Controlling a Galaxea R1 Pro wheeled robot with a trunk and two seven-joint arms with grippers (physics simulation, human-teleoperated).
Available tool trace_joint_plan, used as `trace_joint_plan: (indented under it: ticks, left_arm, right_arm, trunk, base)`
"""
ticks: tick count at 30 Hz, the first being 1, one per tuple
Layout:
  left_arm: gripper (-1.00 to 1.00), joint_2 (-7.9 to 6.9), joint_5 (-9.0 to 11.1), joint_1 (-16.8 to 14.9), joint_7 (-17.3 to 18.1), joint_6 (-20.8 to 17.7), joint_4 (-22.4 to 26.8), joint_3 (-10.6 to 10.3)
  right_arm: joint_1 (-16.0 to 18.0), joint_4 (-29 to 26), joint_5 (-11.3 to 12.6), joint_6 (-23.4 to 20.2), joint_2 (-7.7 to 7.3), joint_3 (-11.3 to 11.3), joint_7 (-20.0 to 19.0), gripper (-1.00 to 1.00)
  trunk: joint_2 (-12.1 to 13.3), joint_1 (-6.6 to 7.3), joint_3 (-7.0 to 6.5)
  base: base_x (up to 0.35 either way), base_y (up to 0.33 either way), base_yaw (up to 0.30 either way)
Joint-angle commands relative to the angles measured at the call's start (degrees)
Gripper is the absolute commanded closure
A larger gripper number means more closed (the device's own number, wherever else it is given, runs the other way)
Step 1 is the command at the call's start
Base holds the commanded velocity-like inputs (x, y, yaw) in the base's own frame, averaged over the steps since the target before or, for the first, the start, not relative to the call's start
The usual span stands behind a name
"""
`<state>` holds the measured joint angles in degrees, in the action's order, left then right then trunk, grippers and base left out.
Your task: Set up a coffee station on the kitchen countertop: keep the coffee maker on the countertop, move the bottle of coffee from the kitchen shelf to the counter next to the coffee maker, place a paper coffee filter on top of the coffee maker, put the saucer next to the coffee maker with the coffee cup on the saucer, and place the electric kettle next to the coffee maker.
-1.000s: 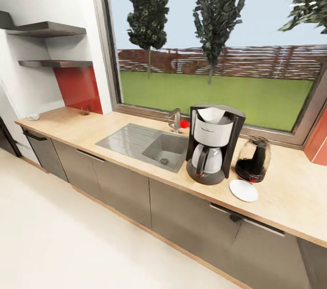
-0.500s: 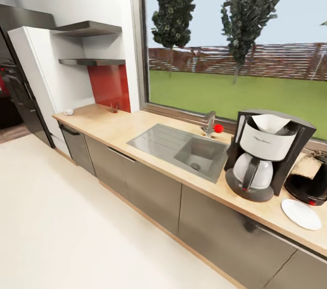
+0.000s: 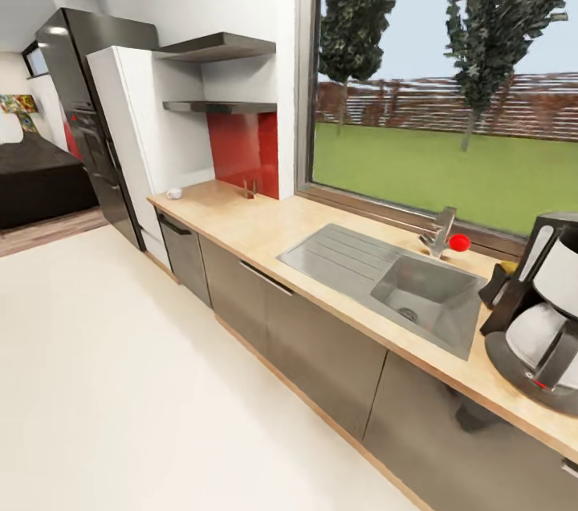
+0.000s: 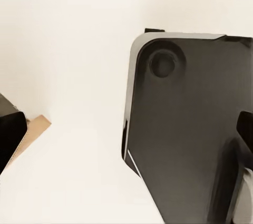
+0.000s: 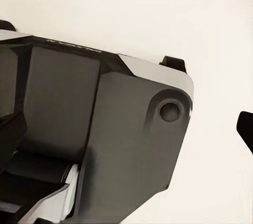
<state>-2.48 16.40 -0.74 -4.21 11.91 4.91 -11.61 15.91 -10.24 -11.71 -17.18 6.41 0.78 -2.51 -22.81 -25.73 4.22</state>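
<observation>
Both arms hang low by my base, and from either wrist camera I honestly can't tell if either gripper is released or clenched (all I get is dark body panels over pale floor). Nearest task thing: one black-and-white drip coffee maker point(image 3: 539, 310) on the light wooden surface point(image 3: 265, 229), hard on my right side, so the right arm is closer. One grey inset sink point(image 3: 384, 280) sits beyond. Farthest along, one small white cup point(image 3: 173, 193) at the surface's end, ahead-left. Two dark wall shelves point(image 3: 217, 78) look bare from here.
</observation>
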Motion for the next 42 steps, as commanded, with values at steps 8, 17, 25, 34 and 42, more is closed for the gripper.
trace_joint_plan:
  ticks: [8,17,25,34,42]
  left_arm:
    - [-1.00,0.34,0.36,-0.10,-0.19,0.22,0.01,-0.51]
    - [-1.00,0.47,0.31,-0.10,-0.19,0.22,0.01,-0.51]
    - [-1.00,0.46,0.34,-0.08,-0.19,0.22,0.01,-0.51]
    - [-1.00,0.46,0.38,-0.08,-0.19,0.15,0.01,-0.51]
    - [-1.00,0.46,0.30,-0.05,-0.19,0.22,-0.06,-0.51]
  right_arm:
    - [0.00,0.04,-0.60,-0.40,0.00,0.10,-0.23,-1.00]
    - [0.00,0.04,-0.60,-0.40,0.00,0.10,-0.28,-1.00]
    - [0.00,0.04,-0.60,-0.40,0.00,0.10,-0.24,-1.00]
    - [0.00,0.04,-0.60,-0.40,0.00,0.10,-0.27,-1.00]
    - [0.00,0.04,-0.60,-0.40,0.00,0.10,-0.29,-1.00]
  trunk:
    - [-0.11,-0.05,0.38]
    - [-0.11,-0.05,0.80]
    - [-0.11,-0.05,1.26]
    - [-0.11,-0.05,1.79]
    - [-0.11,-0.05,2.27]
  base:
    - [0.229,0.249,0.271]
    - [0.233,0.245,0.258]
    - [0.233,0.244,0.230]
    - [0.236,0.244,0.226]
    - [0.307,0.134,0.225]
